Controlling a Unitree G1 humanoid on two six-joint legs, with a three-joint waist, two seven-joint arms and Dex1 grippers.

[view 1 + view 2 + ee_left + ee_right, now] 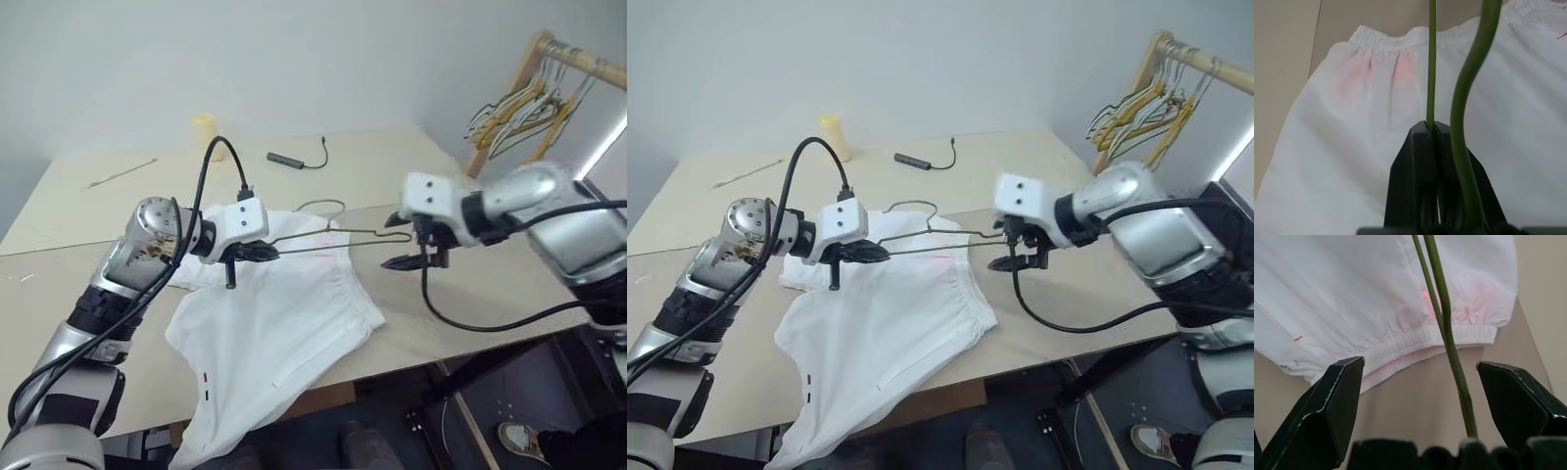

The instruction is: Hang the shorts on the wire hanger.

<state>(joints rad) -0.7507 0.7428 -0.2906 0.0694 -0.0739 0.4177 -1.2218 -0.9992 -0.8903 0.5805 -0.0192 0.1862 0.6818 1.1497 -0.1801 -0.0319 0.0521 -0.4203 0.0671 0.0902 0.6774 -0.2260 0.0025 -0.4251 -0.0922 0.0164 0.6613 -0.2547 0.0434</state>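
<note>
Head views, shorts (269, 333): white, spread on the beige worktop (411, 166), one leg draped over the near edge; small dark marks are seen by the hem.
Head views, wire hanger (328, 238): held above the shorts, stretched between the two arms, its hook towards the far side of the worktop.
Head views, left end effector (257, 253): pressed together on one end of the wire hanger.
Head views, right end effector (411, 242): fingers spread at the other end of the hanger, the wire between them.
Head views, surroundings: a yellow cylinder (205, 130) and a dark stick with a cable (286, 160) are seen on the far part of the worktop; yellow and green hangers (519, 110) are bunched on a wooden rack (573, 61) to the right.
Left wrist view: the black fingers (1413, 181) are clamped on a straight green wire; a second, curved wire runs just beside them. The gathered waistband and a faint pink patch lie beyond.
Right wrist view: the two fingers (1332, 406) stand wide apart, with the wire between them touching neither. The waistband lies beyond on the worktop.
</note>
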